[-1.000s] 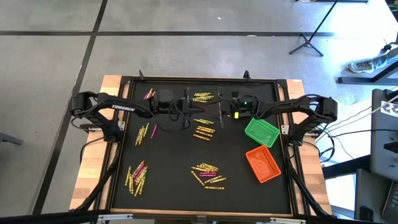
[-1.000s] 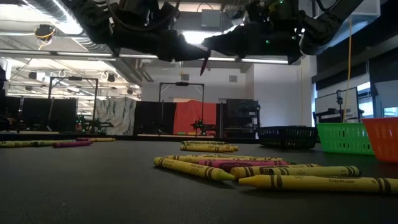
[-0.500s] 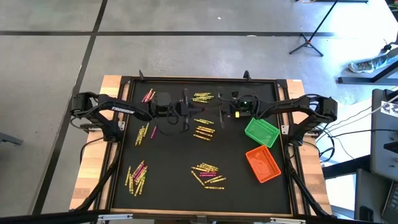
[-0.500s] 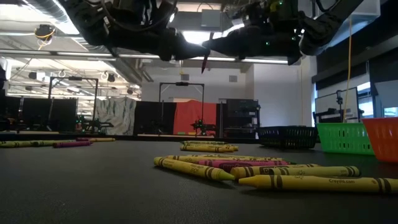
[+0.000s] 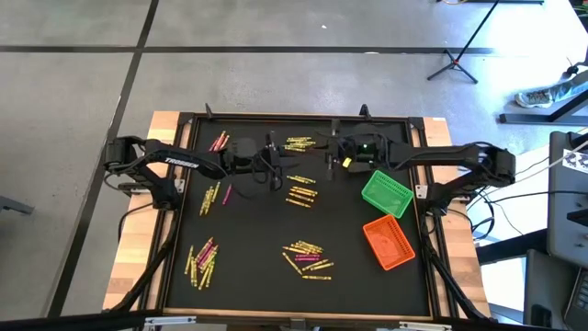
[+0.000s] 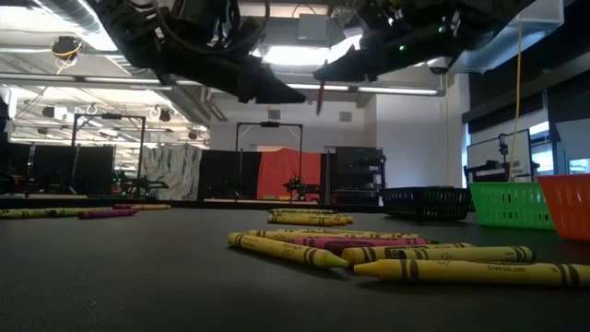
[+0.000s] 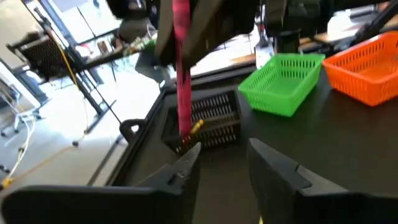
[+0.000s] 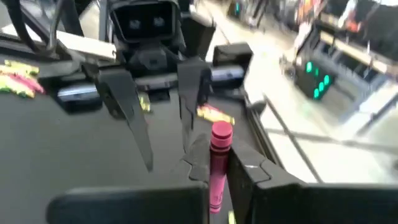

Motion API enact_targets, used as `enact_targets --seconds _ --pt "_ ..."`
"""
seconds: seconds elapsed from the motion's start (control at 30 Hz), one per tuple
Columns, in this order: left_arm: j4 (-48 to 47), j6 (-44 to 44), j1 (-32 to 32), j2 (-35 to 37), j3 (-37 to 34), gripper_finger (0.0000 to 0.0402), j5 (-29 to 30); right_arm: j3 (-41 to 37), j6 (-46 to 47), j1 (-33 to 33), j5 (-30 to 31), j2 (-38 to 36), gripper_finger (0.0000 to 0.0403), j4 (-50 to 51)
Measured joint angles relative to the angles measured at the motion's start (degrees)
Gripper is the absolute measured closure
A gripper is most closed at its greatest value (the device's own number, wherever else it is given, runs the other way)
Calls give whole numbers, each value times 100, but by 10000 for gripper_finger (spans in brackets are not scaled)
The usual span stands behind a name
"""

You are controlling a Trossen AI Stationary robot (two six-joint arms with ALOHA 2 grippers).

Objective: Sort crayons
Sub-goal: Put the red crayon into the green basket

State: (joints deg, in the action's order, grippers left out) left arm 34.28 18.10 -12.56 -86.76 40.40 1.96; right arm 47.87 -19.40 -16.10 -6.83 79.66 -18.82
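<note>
Over the black desk [image 5: 248, 239], above its far middle, the right gripper [image 5: 330, 165] pinches a thin pink wax crayon [image 8: 216, 163] upright; the left gripper [image 7: 227, 163], facing it, stands released, fingers apart.

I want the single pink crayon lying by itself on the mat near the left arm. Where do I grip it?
Grip the lone pink crayon at mid-length, coming straight down from above with the open left gripper, fingers straddling its thin width. It lies flat on the mat, apart from the yellow crayons beside it.
</note>
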Motion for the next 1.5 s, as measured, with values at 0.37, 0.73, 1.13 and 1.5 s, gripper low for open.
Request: enact_targets --seconds 0.37,0.73,1.13,1.5 --pt "-214 45 0 0 0 271 31 540 1004 0 557 -1020 388 3542" --pt "-261 47 0 0 0 271 33 593 2471 0 990 -1589 387 6564" --pt "-291 47 0 2 0 271 35 -221 3592 -4 1090 -1585 386 7735" --pt "-300 47 0 2 0 271 35 -953 4017 -7 1077 -1578 375 7443"
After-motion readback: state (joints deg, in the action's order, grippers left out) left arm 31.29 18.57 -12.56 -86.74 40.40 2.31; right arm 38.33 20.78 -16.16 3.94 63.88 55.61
